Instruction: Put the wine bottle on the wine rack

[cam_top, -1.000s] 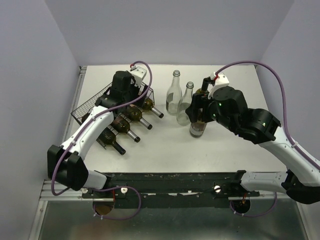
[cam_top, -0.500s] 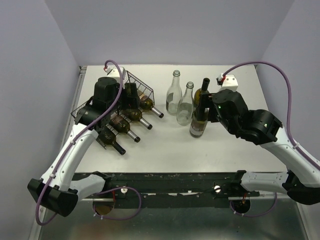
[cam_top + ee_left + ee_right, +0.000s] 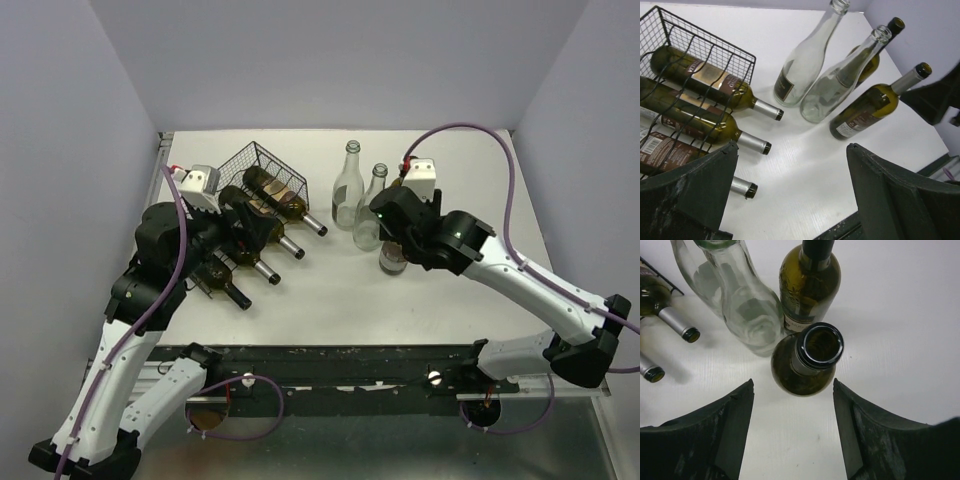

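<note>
The right pincer [image 3: 792, 390] hangs with its jaws apart over the open mouth of the dark green glass wine bottle [image 3: 806, 362]. That bottle stands upright on the white tabletop [image 3: 890, 315] at the centre of the overhead frame, well apart from the black wire wine rack [image 3: 262, 165] at upper left. A clear glass bottle [image 3: 750, 315] crowds its left side and a second green bottle [image 3: 810, 280] stands just behind, so a finger descending off-centre could topple either. A hold on the smooth neck alone may slip. The left pincer [image 3: 792, 150], jaws apart and empty beside the rack, could block the path.
</note>
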`<act>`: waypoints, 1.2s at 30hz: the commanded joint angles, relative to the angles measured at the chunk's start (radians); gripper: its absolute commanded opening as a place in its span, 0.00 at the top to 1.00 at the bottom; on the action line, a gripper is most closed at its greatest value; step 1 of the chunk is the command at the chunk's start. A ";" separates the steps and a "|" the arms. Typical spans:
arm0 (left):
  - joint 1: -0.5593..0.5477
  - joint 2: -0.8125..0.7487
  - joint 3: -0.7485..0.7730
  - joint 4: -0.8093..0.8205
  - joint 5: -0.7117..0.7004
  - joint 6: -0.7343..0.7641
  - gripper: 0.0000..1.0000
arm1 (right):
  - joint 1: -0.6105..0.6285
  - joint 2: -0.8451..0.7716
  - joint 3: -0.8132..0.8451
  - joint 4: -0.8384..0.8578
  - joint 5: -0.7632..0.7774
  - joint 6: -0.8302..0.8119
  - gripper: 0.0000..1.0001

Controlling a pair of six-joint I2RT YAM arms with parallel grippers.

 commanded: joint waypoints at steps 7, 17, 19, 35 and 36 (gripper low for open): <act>0.004 -0.132 -0.070 0.023 0.191 0.019 0.01 | -0.065 0.097 -0.046 0.189 0.093 -0.040 0.35; 0.004 -0.178 -0.115 0.017 0.228 0.019 0.01 | -0.148 0.106 -0.103 0.249 0.067 -0.058 0.42; 0.004 -0.183 -0.119 0.023 0.246 0.019 0.01 | -0.157 0.103 -0.112 0.260 0.052 -0.067 0.47; -0.001 -0.233 -0.303 0.238 0.525 0.027 0.01 | -0.160 -0.011 -0.045 0.236 -0.204 -0.120 0.99; -0.006 -0.230 -0.319 0.261 0.548 0.021 0.01 | -0.160 -0.027 -0.031 0.234 -0.244 -0.120 0.99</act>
